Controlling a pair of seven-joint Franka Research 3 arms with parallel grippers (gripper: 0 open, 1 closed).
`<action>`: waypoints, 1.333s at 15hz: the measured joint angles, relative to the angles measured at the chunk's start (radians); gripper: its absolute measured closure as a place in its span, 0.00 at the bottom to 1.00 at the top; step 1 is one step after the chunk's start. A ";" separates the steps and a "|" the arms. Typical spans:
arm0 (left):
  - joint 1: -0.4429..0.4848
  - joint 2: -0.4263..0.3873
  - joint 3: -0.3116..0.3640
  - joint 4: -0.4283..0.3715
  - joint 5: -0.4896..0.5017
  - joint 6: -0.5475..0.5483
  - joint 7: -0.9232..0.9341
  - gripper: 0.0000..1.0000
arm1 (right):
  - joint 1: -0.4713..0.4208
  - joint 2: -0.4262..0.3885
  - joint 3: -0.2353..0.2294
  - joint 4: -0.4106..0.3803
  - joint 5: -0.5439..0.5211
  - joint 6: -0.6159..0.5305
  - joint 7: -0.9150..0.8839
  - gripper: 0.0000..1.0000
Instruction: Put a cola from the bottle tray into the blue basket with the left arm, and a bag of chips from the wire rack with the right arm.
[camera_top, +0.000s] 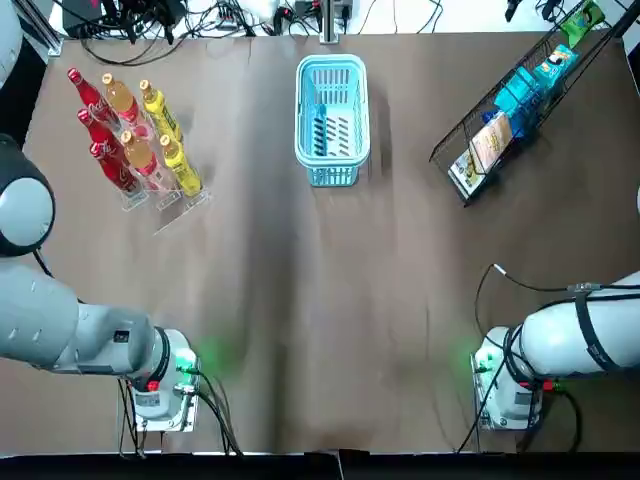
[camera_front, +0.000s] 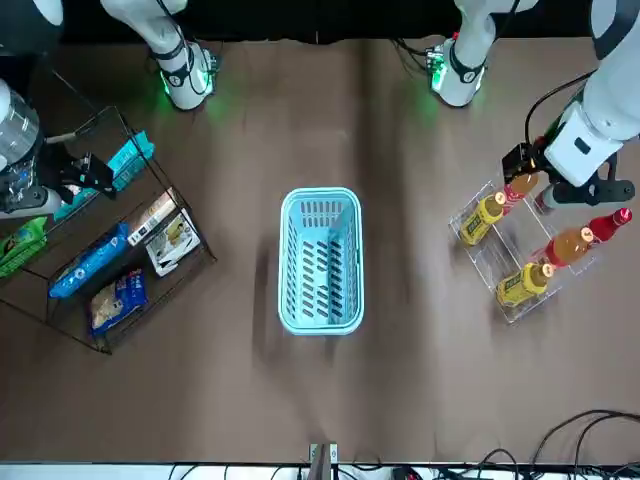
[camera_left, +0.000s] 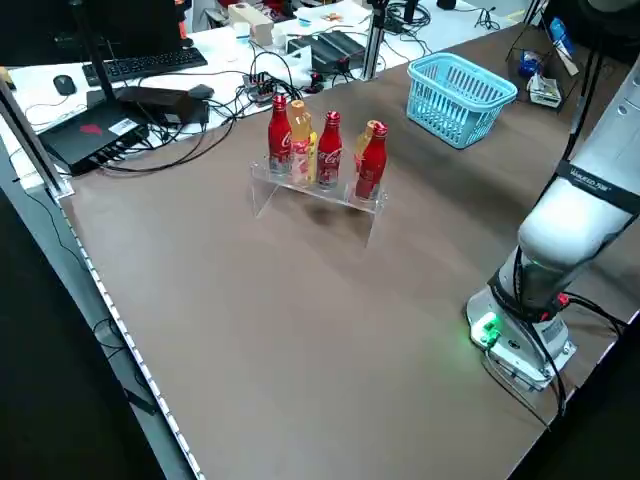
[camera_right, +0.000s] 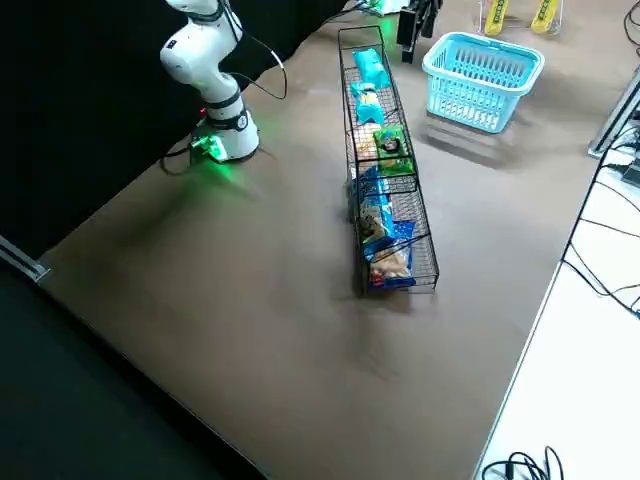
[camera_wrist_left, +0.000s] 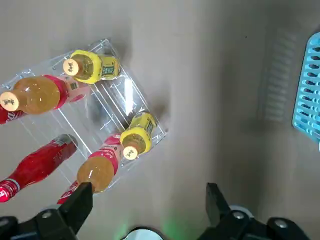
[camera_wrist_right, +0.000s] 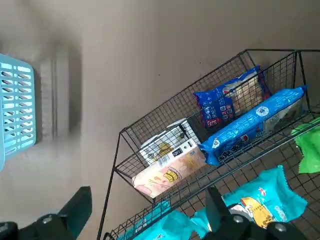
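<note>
while the left gripper (camera_wrist_left: 147, 195) hangs wide open and empty over the tray (camera_wrist_left: 125, 95), colas (camera_wrist_left: 42, 162) stand packed beside juices (camera_wrist_left: 135, 137), so a sloppy descent could topple neighbours. basket (camera_top: 331, 178) sits mid-table. right gripper (camera_wrist_right: 147, 197), open and empty above the rack (camera_wrist_right: 175, 115), might snag wire grabbing chips (camera_wrist_right: 230, 105).

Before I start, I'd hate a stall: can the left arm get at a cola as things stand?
Probably yes. The left claw hangs open above the bottle tray, and nothing covers the cola tops.

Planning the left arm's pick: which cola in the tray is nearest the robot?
The red cola that ends its row on the robot's side; the other two stand farther back.
</note>
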 joint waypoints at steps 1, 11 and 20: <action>0.000 0.001 0.000 -0.001 0.000 0.000 0.000 0.00 | 0.000 0.000 0.000 0.000 0.000 0.000 0.000 0.00; 0.029 0.006 0.002 -0.004 0.002 0.001 -0.001 0.00 | 0.024 0.010 0.002 -0.007 -0.008 0.015 -0.007 0.00; 0.212 0.037 0.005 -0.112 0.013 0.130 0.170 0.00 | -0.020 0.010 -0.008 -0.011 -0.164 -0.182 -0.284 0.00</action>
